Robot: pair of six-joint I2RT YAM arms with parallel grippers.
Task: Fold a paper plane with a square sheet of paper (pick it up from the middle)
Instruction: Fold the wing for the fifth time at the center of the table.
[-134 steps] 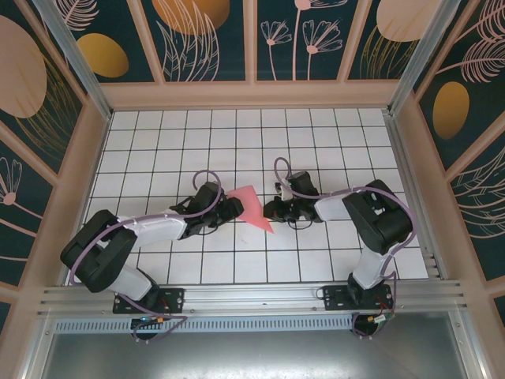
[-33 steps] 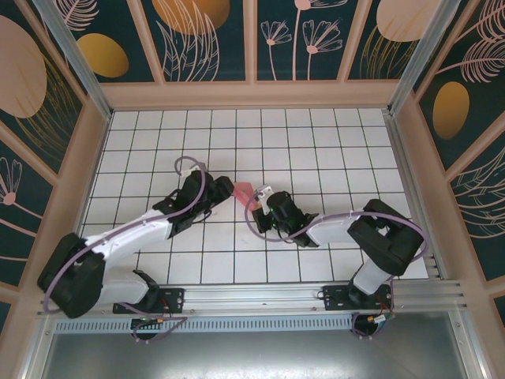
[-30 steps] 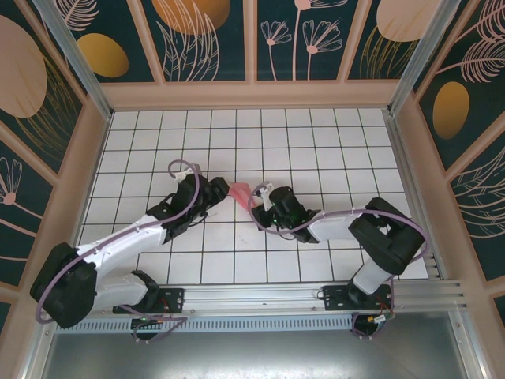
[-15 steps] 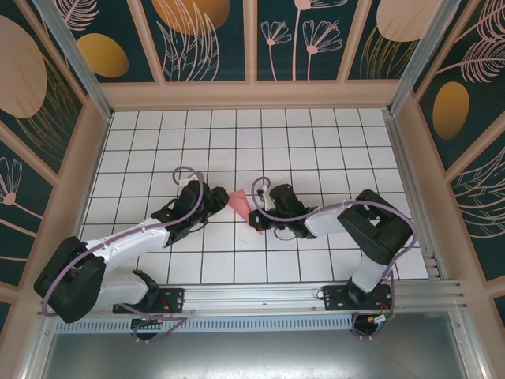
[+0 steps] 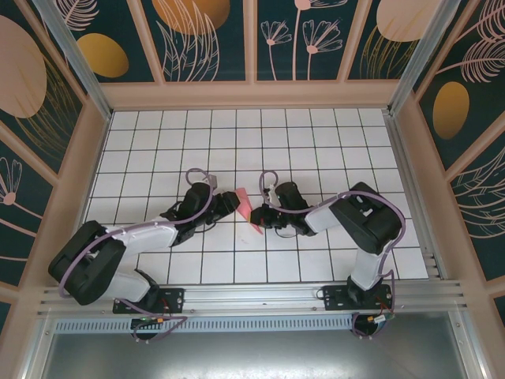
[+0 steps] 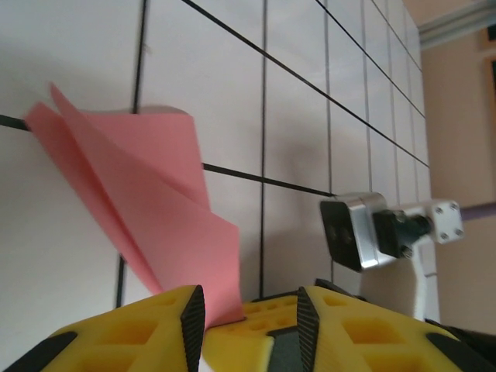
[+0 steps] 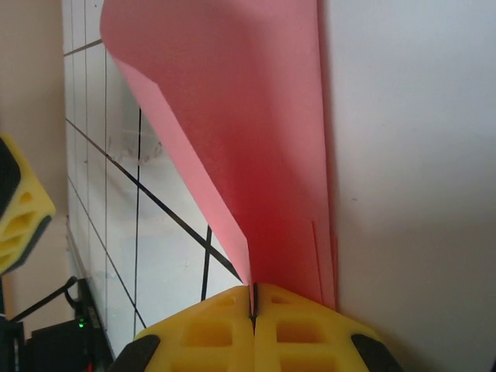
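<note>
The square sheet of paper (image 5: pixel 246 205), salmon-pink and folded into a creased pointed shape, stands up off the grid floor near the middle. My right gripper (image 5: pixel 259 215) is shut on its lower edge, the yellow fingertips pinching it flat in the right wrist view (image 7: pixel 253 291), where the paper (image 7: pixel 256 139) rises away from them. My left gripper (image 5: pixel 230 203) comes in from the left, open. In the left wrist view its jaws (image 6: pixel 250 301) straddle the paper's (image 6: pixel 147 194) bottom corner and the right gripper's yellow fingertips (image 6: pixel 248 337), with a gap on either side.
The white grid floor (image 5: pixel 316 142) is bare around the two grippers. Patterned walls (image 5: pixel 252 39) close the back and both sides. The right arm's wrist camera (image 6: pixel 353 232) sits close beside the left fingers. One left finger (image 7: pixel 19 209) shows at the left edge.
The left gripper has risen a little beside the paper and its jaws have narrowed. The right gripper, still pinching the paper, has shifted slightly and turned the fold more upright.
</note>
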